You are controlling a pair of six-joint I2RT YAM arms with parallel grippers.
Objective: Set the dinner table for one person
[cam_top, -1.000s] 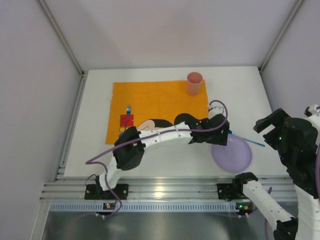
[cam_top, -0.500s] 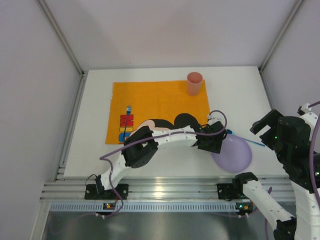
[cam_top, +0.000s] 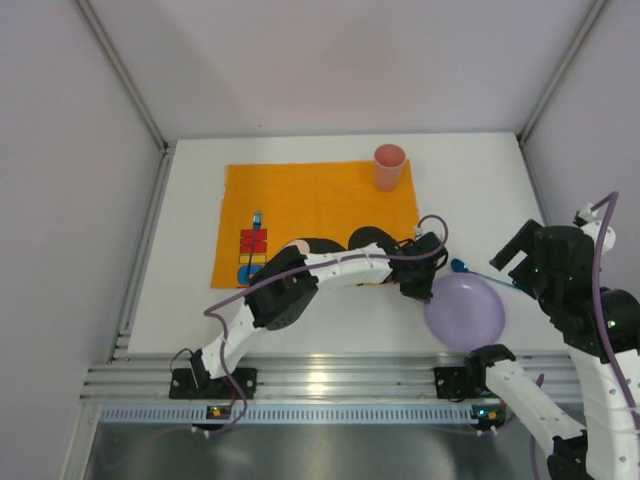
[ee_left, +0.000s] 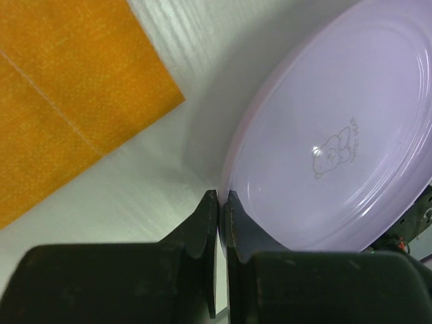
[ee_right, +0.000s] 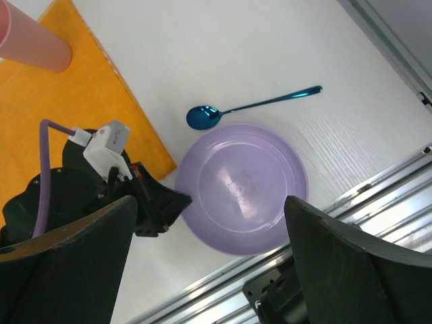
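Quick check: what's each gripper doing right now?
Left gripper: closed, tips against the rim of the purple plate; whether it pinches the rim cannot be told.
Right gripper: open, holding nothing.

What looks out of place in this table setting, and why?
The purple plate and the blue spoon lie on the bare white table, right of the orange placemat rather than on it; only the pink cup and a fork are there.

top external view looks steeply down from above and behind the arm bases, taking in the whole table (cam_top: 480, 180). left wrist view sits very close, past its own fingers (ee_left: 196, 229) onto the purple plate (ee_left: 324, 135). right wrist view looks down from higher. all three share that plate.
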